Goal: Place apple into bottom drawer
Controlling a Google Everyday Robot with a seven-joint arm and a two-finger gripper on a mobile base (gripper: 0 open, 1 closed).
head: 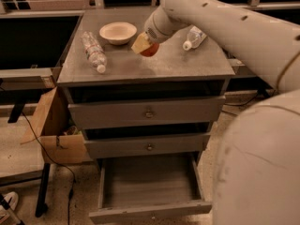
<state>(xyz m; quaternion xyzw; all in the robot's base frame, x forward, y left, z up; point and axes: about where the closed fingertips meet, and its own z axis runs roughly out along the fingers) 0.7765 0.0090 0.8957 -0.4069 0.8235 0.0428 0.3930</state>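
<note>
The grey counter [140, 68] carries a cream bowl [118, 32], a water bottle [93, 50] lying to its left, and a second bottle [193, 36] at the right. Just beside the bowl, the gripper [144, 45] has its jaws clamped on the apple [151, 50]. Below, the bottom drawer [147, 184] stands open.

Gripper [146, 47] between bowl [118, 32], bottle [195, 36]; bottom drawer [149, 185] open
</note>
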